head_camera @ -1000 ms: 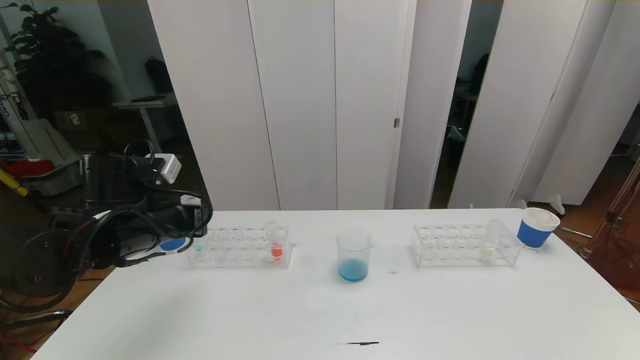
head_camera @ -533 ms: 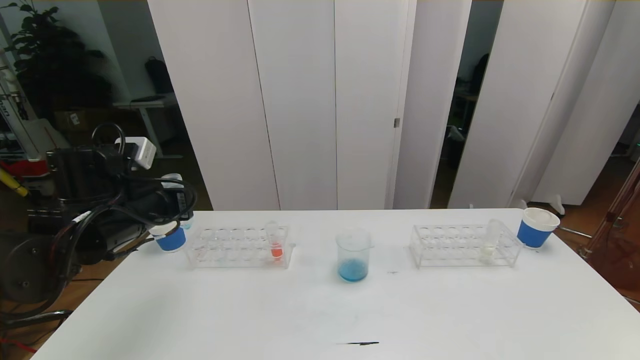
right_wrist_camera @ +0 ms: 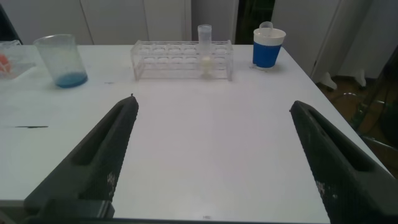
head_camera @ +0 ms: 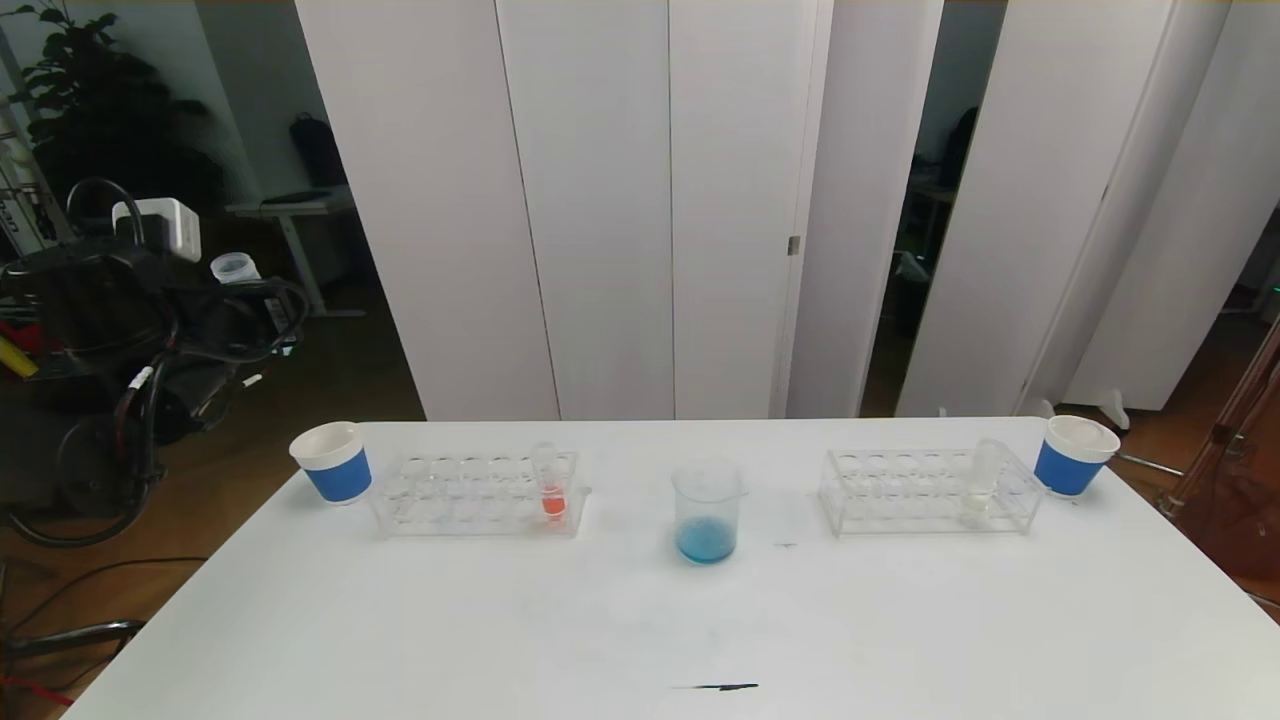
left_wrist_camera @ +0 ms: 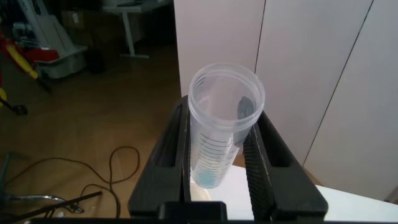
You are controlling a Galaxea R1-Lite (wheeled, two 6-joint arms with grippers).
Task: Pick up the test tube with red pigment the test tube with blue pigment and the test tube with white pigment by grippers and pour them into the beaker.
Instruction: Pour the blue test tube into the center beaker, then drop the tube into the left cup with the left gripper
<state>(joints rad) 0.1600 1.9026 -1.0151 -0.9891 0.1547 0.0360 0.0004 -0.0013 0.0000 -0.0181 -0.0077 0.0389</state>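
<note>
My left gripper (left_wrist_camera: pixel 222 121) is shut on the test tube with blue pigment (left_wrist_camera: pixel 214 152), which has a little blue left in its tip. In the head view it holds the tube (head_camera: pixel 232 268) upright, high and off the table's left side. The beaker (head_camera: pixel 707 510) stands mid-table with blue pigment in its bottom. The red-pigment tube (head_camera: pixel 549 482) stands in the left rack (head_camera: pixel 470 495). The white-pigment tube (head_camera: pixel 980 480) stands in the right rack (head_camera: pixel 925 490). My right gripper (right_wrist_camera: pixel 213 102) is open and empty, low over the near right table.
A blue-banded paper cup (head_camera: pixel 332 462) stands left of the left rack, and another (head_camera: pixel 1072 455) stands right of the right rack. A dark mark (head_camera: pixel 715 687) lies near the front edge. White panels stand behind the table.
My left arm has risen and swung left, away from the left rack, carrying the blue tube. The left paper cup it was hiding now shows.
</note>
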